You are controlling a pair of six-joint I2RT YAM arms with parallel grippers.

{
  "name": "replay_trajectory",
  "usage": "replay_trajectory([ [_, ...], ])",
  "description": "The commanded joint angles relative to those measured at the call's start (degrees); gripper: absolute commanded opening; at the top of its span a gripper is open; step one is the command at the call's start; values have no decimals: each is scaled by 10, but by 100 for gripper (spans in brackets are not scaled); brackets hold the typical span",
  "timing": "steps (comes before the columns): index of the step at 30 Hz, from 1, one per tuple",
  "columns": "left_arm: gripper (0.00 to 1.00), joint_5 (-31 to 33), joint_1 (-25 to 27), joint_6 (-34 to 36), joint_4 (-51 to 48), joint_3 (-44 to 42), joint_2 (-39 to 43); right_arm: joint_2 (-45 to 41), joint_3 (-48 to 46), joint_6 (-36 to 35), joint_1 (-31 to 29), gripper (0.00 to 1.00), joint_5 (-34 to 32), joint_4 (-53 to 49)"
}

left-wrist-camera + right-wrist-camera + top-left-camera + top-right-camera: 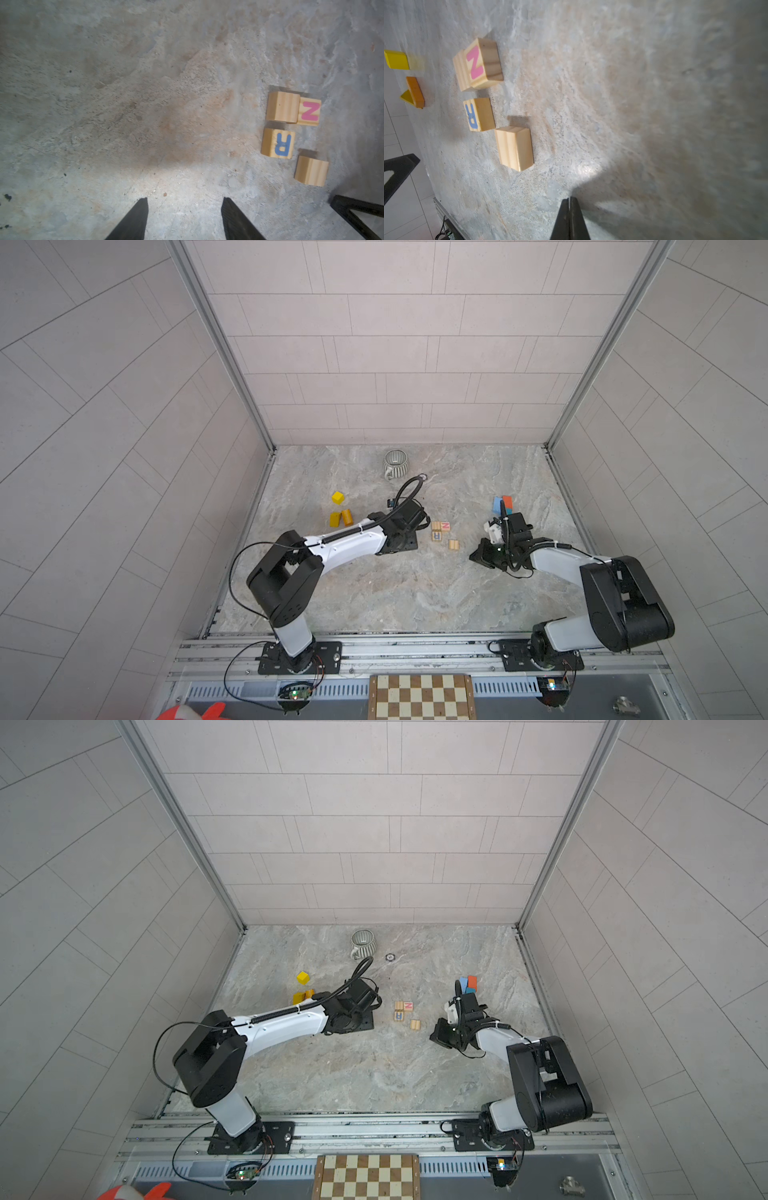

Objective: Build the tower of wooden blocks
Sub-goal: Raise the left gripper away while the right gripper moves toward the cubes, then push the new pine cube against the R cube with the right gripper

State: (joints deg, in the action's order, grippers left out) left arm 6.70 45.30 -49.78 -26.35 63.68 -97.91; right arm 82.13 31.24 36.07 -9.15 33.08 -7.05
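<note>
From where I stand no tower is up yet. The pieces lie scattered on the grey-and-tan marbled stone counter (395,597).

In the middle sits the natural-wood cube with a pink N (445,526). A plain natural-wood cube (436,525) touches its left side. The natural-wood cube with a blue R (436,536) lies just beside it toward the front, and a second plain wood cube (454,544) sits near, slightly apart.

Well to the left of the N cube are a yellow painted cube (338,497), a yellow painted block (335,519) and an orange painted piece (347,517). Off to its right, a blue block (497,504) and an orange-red block (507,502) stand touching. The arm hides their base.

The left hand (185,207) hangs open and empty over bare stone left of the N cube. The right hand (568,202) is pinched closed on nothing, to the cube's right.

I judge that all the stacking is left to do. The wooden cubes are matte and straight-grained, with flat faces and softened edges, so they should sit squarely on each other. The painted pieces look smoother.
</note>
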Motion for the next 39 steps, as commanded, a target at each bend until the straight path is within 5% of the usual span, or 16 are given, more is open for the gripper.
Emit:
replay_trajectory([
  [1, 63, 7, -10, 9, 30, -16, 20, 17, 19, 1, -14, 0, -13, 11],
  [39, 62, -23, -40, 15, 63, -40, -21, 115, 101, 21, -69, 0, -52, 26],
])
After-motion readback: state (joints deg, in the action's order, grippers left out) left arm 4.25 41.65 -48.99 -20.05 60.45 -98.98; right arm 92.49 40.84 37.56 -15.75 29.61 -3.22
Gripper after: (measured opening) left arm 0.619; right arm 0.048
